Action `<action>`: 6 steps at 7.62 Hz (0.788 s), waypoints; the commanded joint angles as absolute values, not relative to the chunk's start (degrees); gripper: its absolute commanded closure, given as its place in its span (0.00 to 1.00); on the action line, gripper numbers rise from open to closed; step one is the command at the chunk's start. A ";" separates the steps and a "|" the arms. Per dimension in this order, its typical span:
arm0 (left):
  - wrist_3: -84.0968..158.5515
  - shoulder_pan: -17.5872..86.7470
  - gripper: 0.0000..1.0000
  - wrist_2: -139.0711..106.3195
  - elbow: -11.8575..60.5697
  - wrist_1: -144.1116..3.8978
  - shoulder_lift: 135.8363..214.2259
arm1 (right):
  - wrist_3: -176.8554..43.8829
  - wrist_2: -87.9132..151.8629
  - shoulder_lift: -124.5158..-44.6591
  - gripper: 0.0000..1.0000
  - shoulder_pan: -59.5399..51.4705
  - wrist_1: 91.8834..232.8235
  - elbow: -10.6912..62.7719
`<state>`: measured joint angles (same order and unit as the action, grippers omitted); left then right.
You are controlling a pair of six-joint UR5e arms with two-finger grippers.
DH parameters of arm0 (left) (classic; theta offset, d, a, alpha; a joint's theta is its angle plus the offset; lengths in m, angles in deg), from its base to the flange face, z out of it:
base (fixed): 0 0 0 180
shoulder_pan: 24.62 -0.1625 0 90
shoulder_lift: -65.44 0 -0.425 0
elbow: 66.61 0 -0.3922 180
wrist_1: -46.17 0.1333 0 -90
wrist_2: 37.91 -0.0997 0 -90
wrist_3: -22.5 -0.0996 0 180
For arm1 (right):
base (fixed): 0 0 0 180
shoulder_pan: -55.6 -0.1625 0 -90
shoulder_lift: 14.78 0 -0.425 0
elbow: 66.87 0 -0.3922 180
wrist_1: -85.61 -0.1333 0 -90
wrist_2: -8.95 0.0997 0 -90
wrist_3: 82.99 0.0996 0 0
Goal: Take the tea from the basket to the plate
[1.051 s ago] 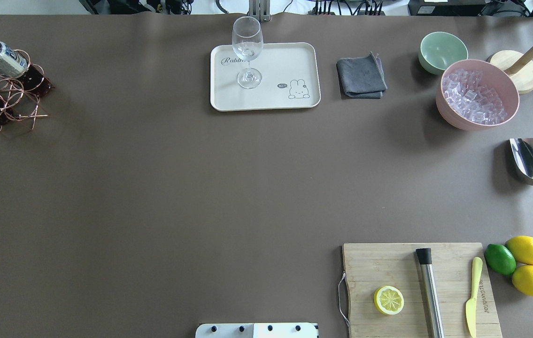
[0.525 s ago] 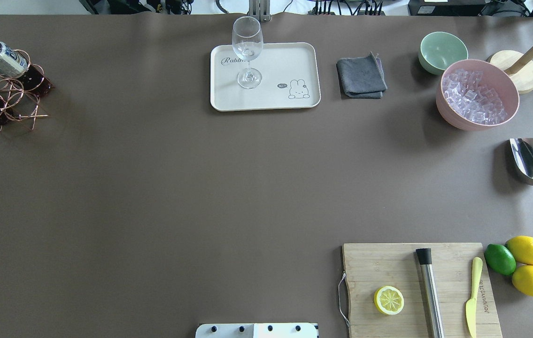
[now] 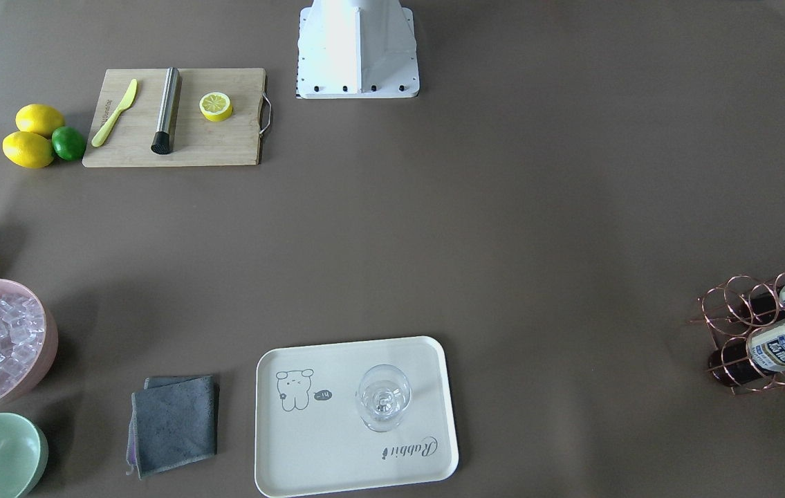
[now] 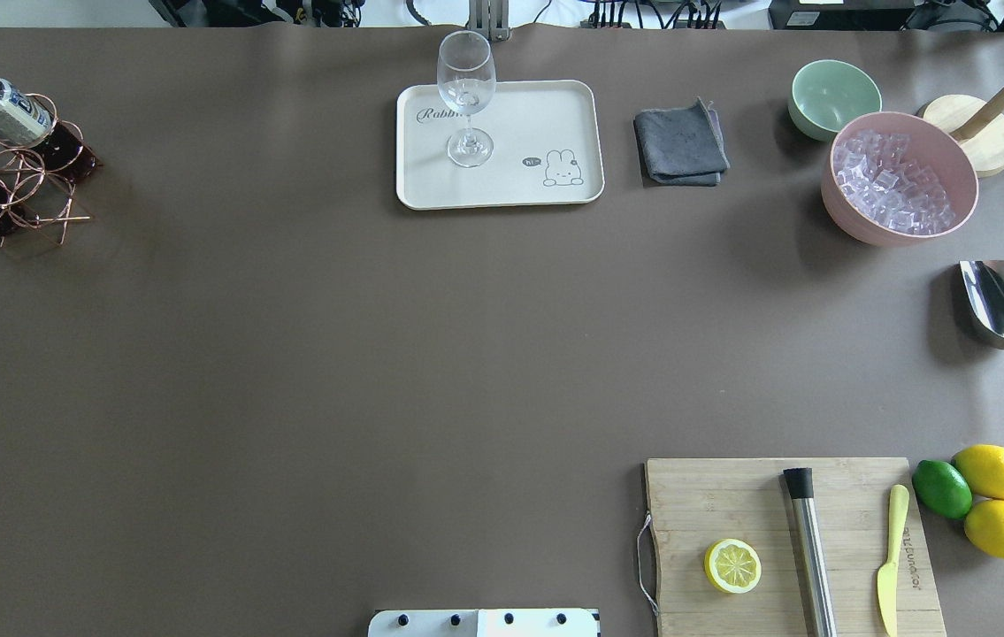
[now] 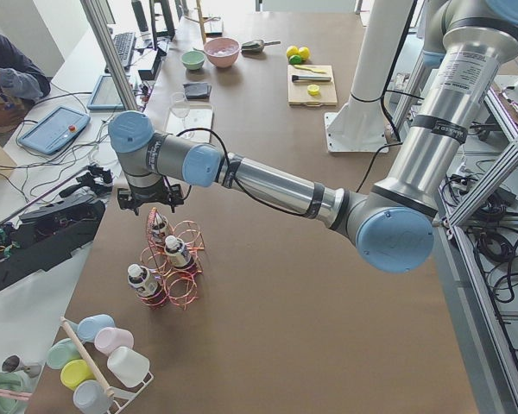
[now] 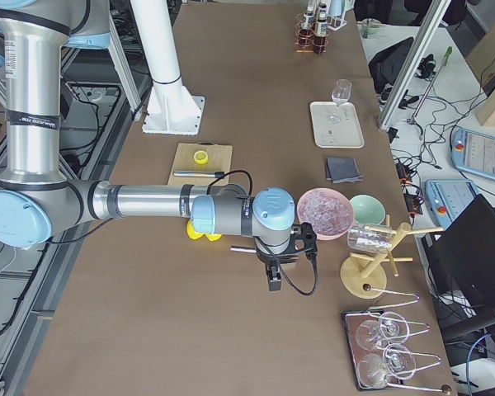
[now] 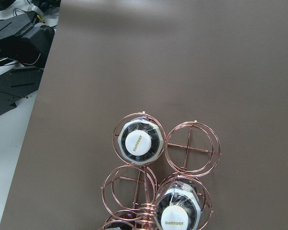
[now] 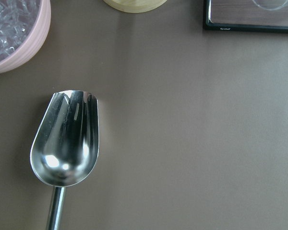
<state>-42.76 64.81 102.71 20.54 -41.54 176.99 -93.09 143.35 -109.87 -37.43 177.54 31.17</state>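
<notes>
- Left gripper point(image 5: 152, 205) is hanging just above the rose-gold copper wire basket point(image 7: 146, 214) of round ring cells at the left end of the brown table point(image 4: 289, 354). Only the exterior left view is showing it, and its jaws are standing open.
- Right gripper point(image 6: 273, 279) is hanging over the table near the round pink bowl point(image 4: 900, 177) of ice cubes. Only the exterior right view is catching it, and its jaws are open too.
- Three alike bottles are standing upright in the basket's cells. The small plastic tea bottle point(image 7: 137, 142) with dark brown liquid, a white cap and a white-and-blue label is sitting nearest the left gripper, with an empty cell right beside it.
- Well apart from the basket, the cream-white rectangular plate point(image 4: 555, 115) with its bear drawing is lying at the table's far middle and carrying a clear wine glass point(image 4: 466, 97).
- Between the plate and the round mint-green bowl point(image 4: 833, 97), a folded grey cloth point(image 4: 680, 143) is lying flat.
- Under the right wrist camera, a shiny steel scoop point(image 8: 67, 143) is lying near the pink bowl.
</notes>
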 commanded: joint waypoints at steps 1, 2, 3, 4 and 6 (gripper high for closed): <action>-47.10 65.12 0.06 102.37 19.08 -41.54 177.32 | -93.09 143.25 -109.79 0.00 -36.69 177.45 31.13; -47.55 65.12 0.06 102.36 18.99 -41.89 176.89 | -93.01 143.25 -109.79 0.00 -36.69 177.54 31.13; -48.16 65.03 0.06 102.19 18.73 -41.89 176.71 | -93.09 143.25 -109.79 0.00 -36.69 177.45 31.13; -48.25 65.03 0.05 102.19 18.55 -41.81 176.45 | -93.01 143.25 -109.79 0.00 -36.69 177.45 31.13; -48.78 65.03 0.09 102.19 17.85 -42.24 176.27 | -93.01 143.25 -109.79 0.00 -36.60 177.45 31.13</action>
<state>-48.23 65.04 102.21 18.30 -41.99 176.43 -93.02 143.25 -109.79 -36.69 177.49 31.13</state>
